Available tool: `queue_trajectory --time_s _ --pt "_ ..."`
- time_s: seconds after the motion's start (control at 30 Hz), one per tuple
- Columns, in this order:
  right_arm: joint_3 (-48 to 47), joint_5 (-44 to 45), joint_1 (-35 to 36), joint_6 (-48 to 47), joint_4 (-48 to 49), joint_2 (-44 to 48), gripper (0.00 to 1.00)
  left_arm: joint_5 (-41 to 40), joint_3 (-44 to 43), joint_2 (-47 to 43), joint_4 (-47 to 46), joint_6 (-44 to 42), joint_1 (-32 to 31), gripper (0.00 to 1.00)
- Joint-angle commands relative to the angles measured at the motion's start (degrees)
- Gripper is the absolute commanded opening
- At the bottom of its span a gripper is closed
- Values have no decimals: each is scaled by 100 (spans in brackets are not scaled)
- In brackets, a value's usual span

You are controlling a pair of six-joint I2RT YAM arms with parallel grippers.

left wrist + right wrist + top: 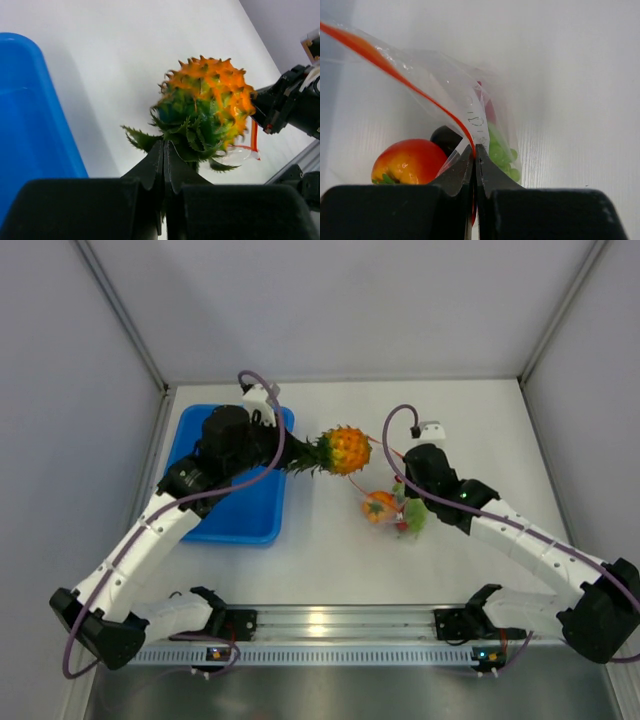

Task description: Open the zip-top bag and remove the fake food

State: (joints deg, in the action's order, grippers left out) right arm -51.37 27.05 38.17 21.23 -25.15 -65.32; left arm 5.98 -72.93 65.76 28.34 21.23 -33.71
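Observation:
My left gripper is shut on the green leaf crown of a fake pineapple, which hangs in the air between the blue tray and the bag. The clear zip-top bag lies at the table's middle with its orange-red zip strip lifted. My right gripper is shut on that zip edge. Inside the bag sit an orange-red tomato-like piece, a dark piece, green pieces and a red piece.
A blue rectangular tray stands at the left, partly under my left arm. Grey walls close the table at the left, right and back. The metal rail with both arm bases runs along the near edge.

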Motion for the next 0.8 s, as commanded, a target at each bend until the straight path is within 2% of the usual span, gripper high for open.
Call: queue_trajectory --time_s 0.0,0.1,0.13,0.37,0.77 --pt "-101 -41 -64 83 89 -33 0 -264 -55 -335 -197 56 128 0" --pt "-127 -86 -64 91 98 -33 0 -535 -73 -370 -197 126 137 0" --pt "-136 -77 -64 91 89 -33 0 -963 -55 -388 -180 179 137 0" --pt "-171 -59 -73 56 -16 107 0 -2486 94 -564 66 285 277 0" --pt "-189 -24 -82 -14 -298 564 0 -2576 595 -415 67 285 1244 0"
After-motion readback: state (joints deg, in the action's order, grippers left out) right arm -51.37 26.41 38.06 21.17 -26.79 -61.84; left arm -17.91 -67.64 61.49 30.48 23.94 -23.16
